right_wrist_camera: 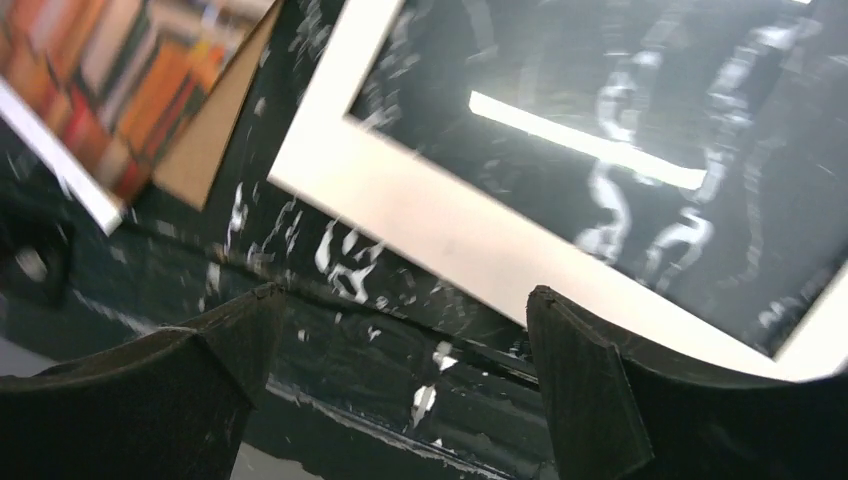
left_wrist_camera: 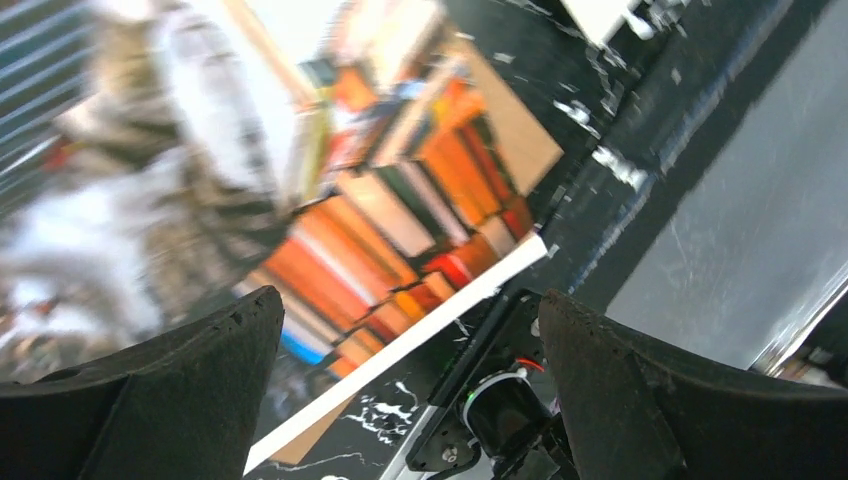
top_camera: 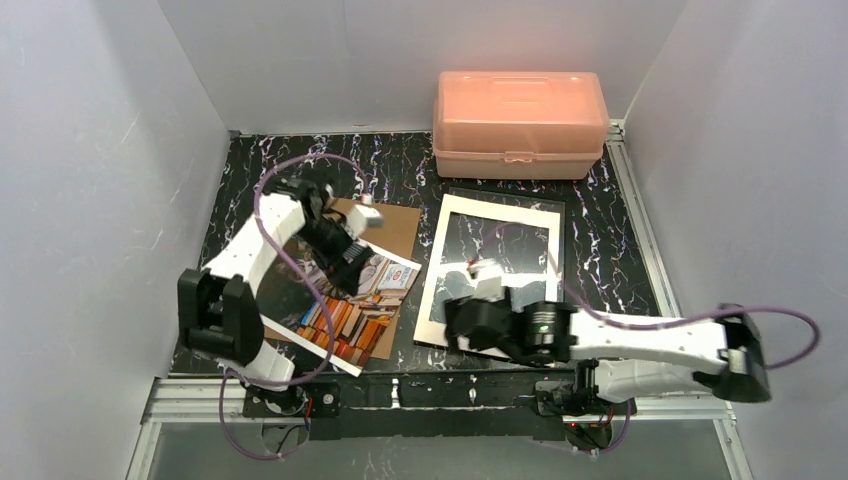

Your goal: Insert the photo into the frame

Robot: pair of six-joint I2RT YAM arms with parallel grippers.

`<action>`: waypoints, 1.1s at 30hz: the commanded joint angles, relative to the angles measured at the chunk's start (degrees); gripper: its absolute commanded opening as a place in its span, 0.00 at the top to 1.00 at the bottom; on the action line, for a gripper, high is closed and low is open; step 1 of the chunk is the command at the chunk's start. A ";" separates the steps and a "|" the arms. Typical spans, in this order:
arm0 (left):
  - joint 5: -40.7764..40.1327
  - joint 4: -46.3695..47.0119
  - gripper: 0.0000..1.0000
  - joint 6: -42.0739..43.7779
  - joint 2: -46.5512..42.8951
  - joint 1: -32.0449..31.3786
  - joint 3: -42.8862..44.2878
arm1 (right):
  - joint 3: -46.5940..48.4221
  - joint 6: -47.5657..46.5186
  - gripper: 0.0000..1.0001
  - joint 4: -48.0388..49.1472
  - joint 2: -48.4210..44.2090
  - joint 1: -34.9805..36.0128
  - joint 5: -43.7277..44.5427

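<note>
The photo (top_camera: pixel 345 325) of a cat among stacked books lies face up at the left, partly on a brown backing board (top_camera: pixel 395 225). My left gripper (top_camera: pixel 350 272) hovers low over it, open and holding nothing; in the left wrist view the photo (left_wrist_camera: pixel 380 200) fills the space ahead of the open left gripper (left_wrist_camera: pixel 410 330). The frame (top_camera: pixel 505 192) lies flat in the middle with a white mat (top_camera: pixel 440 270) on its glass. My right gripper (top_camera: pixel 452 320) is open at the frame's near left corner. In the right wrist view the frame (right_wrist_camera: pixel 600 120) lies just beyond the open right gripper (right_wrist_camera: pixel 400 340).
A pink plastic box (top_camera: pixel 520 122) stands shut at the back, just behind the frame. White walls close in on the left, back and right. A metal rail (top_camera: pixel 400 395) runs along the table's near edge, by the arm bases.
</note>
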 commanded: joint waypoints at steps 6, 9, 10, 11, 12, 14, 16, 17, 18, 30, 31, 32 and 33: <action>-2.66 4.35 0.02 5.88 -9.25 -18.75 -6.14 | -1.38 7.49 0.01 -6.88 -18.86 -29.07 9.50; -7.32 6.05 0.02 7.28 -10.48 -24.05 -5.88 | 2.35 -3.34 0.01 0.24 -8.86 -43.49 -1.37; -9.05 6.74 0.02 8.20 -11.31 -26.19 -6.13 | 4.43 -5.91 0.01 2.10 -5.06 -48.17 -5.50; -10.91 7.47 0.02 9.28 -12.29 -27.57 -6.39 | 6.41 -8.74 0.01 3.89 -1.87 -51.82 -8.14; -12.32 7.92 0.03 10.50 -13.42 -28.45 -6.55 | 8.63 -10.81 0.01 4.32 1.11 -54.64 -8.60; -13.82 8.36 0.04 13.12 -15.30 -29.61 -6.38 | 11.66 -13.97 0.01 6.15 4.69 -60.79 -9.32; -15.30 9.39 0.03 15.95 -17.33 -31.11 -7.38 | 11.54 -15.23 0.01 10.39 6.03 -68.05 -13.98; -15.72 10.19 0.02 16.90 -18.40 -31.93 -8.33 | 11.02 -15.17 0.01 11.98 6.71 -71.06 -15.40; -15.80 10.88 0.02 17.95 -19.23 -32.87 -9.38 | 9.92 -14.88 0.01 13.80 7.11 -74.23 -17.02; -25.04 28.48 0.09 21.46 -15.66 -45.96 -24.89 | 0.37 -10.50 0.01 26.09 14.07 -92.89 -34.99; -26.01 30.72 0.10 22.53 -14.67 -46.68 -25.50 | 0.04 -10.53 0.01 26.18 13.51 -92.96 -35.26; -26.94 32.80 0.12 23.74 -13.81 -47.40 -26.29 | -0.16 -10.53 0.01 26.14 12.99 -92.92 -35.58; -27.64 34.83 0.13 24.92 -13.06 -48.03 -27.03 | -0.29 -10.51 0.01 26.00 12.50 -92.98 -35.87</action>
